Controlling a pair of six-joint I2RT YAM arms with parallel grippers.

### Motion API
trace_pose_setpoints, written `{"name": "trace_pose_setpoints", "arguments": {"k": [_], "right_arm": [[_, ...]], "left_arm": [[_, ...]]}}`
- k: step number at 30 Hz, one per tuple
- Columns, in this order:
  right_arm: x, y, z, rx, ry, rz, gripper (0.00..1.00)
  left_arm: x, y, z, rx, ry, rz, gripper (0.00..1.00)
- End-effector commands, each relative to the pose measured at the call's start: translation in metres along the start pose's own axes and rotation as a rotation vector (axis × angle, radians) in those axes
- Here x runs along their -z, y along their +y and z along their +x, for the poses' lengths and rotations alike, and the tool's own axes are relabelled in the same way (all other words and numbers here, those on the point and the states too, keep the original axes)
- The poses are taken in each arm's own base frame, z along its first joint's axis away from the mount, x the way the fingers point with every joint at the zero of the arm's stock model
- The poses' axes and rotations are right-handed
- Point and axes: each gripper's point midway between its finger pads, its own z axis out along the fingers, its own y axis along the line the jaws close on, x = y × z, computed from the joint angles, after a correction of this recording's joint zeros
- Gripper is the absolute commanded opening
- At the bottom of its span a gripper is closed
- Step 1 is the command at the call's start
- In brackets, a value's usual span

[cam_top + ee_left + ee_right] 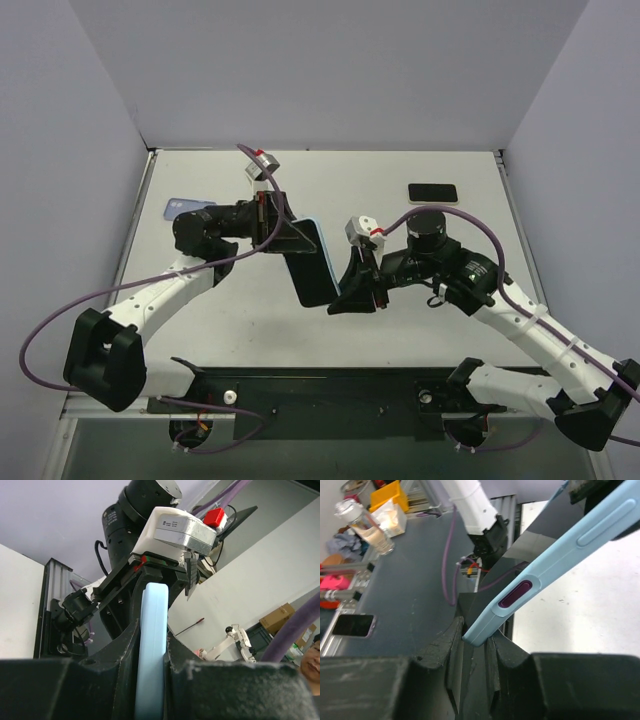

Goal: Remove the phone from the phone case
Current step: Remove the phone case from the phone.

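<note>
A phone in a light blue case is held in the air over the middle of the table, dark screen up and tilted. My left gripper is shut on its far upper end; in the left wrist view the case's edge runs up between the jaws of that gripper. My right gripper is shut on the near lower corner. In the right wrist view the case, with a purple side button, has its corner pinched between the jaws of that gripper.
A second dark phone lies at the far right of the table. A pale blue flat item lies at the far left behind the left arm. The left arm's wrist camera faces the right gripper closely.
</note>
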Motion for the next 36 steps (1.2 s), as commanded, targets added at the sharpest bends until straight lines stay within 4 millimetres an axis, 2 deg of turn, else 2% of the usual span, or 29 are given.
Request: {"name": "trace_pose_setpoints", "arguments": {"k": [1, 5, 8, 13, 14, 16, 18, 28, 32, 36], "right_arm": [[-0.005, -0.04, 0.015, 0.078, 0.08, 0.117, 0.0], [-0.012, -0.029, 0.008, 0.121, 0.11, 0.064, 0.0], [-0.011, -0.037, 0.006, 0.144, 0.118, 0.103, 0.0], [-0.006, -0.072, 0.001, 0.176, 0.083, 0.301, 0.0], [-0.002, -0.085, -0.003, 0.187, 0.048, 0.383, 0.0], [0.006, -0.098, -0.012, 0.228, 0.004, 0.476, 0.0], [0.01, -0.102, -0.012, 0.251, 0.0, 0.507, 0.0], [-0.001, -0.086, -0.002, 0.326, 0.137, 0.376, 0.0], [-0.008, -0.08, -0.018, 0.384, 0.147, 0.348, 0.0], [-0.009, -0.093, -0.029, 0.412, 0.157, 0.393, 0.0]], "left_arm": [[-0.017, -0.083, 0.036, 0.08, 0.122, 0.153, 0.0], [-0.022, -0.082, 0.042, 0.093, 0.145, 0.154, 0.0], [-0.024, -0.083, 0.043, 0.097, 0.149, 0.162, 0.0], [-0.028, -0.085, 0.043, 0.096, 0.147, 0.173, 0.0], [-0.028, -0.084, 0.042, 0.099, 0.147, 0.173, 0.0], [-0.029, -0.084, 0.043, 0.106, 0.146, 0.176, 0.0], [-0.031, -0.084, 0.042, 0.109, 0.145, 0.183, 0.0], [-0.034, -0.088, 0.049, 0.126, 0.179, 0.225, 0.0], [-0.035, -0.081, 0.051, 0.144, 0.193, 0.21, 0.0], [-0.036, -0.073, 0.051, 0.161, 0.192, 0.191, 0.0]]}}
